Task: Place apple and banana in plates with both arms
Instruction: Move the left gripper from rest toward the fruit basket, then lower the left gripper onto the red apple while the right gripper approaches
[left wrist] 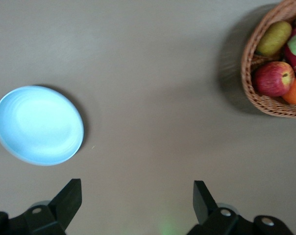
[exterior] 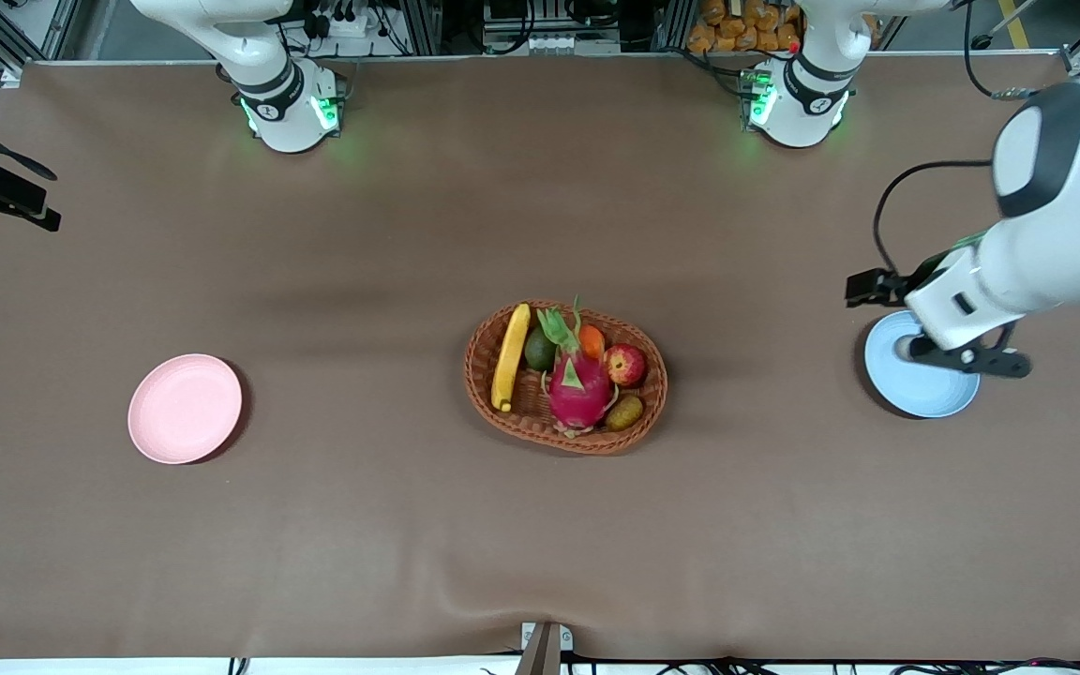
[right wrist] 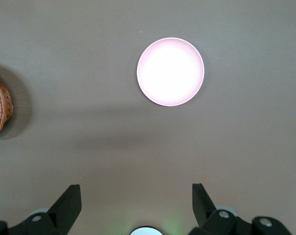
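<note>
1. The apple and banana lie in the wicker basket at frame centre.
2. The pink plate sits lower left; the blue plate sits at right.
3. The left gripper hangs over the blue plate, jaws wide, empty.
4. The right gripper hangs high over bare table, jaws wide, empty.

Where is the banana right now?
The banana lies in the wicker basket mid-table in the front view, beside a green fruit, at the basket's right-arm end.

Even overhead light — soft shadows.
</note>
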`<action>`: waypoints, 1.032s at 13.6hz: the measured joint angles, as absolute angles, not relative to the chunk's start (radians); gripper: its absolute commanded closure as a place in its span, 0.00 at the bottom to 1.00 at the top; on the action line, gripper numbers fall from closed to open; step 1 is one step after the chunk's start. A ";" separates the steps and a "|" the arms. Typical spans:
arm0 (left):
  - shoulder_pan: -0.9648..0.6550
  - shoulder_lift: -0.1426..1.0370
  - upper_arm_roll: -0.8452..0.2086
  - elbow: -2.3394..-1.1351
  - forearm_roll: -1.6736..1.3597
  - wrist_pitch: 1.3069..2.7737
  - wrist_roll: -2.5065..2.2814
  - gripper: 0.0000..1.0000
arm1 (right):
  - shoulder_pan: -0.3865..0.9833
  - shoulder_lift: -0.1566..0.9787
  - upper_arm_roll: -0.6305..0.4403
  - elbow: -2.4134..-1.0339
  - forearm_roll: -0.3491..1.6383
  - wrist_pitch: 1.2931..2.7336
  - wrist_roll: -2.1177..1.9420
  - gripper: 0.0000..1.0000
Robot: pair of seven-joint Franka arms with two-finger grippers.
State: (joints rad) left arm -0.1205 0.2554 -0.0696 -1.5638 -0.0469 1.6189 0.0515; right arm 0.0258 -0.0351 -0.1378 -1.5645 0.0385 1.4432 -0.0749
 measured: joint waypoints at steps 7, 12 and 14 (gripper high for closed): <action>-0.313 0.295 -0.095 -1.722 -0.047 1.968 0.064 0.00 | 0.100 0.031 -0.127 -1.570 0.114 1.487 -0.077 0.00; -0.316 0.343 -0.135 -1.848 -0.047 2.217 0.184 0.00 | 0.139 0.118 -0.126 -1.571 0.166 1.528 -0.077 0.00; -0.321 0.378 -0.166 -1.852 -0.047 2.285 0.185 0.00 | 0.142 0.155 -0.126 -1.571 0.223 1.548 -0.077 0.00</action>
State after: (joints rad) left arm -0.3211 0.3778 -0.1662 -1.8515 -0.0470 2.2845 0.1850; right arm 0.1424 0.1547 -0.1261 -1.5711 0.2233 1.5478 -0.0772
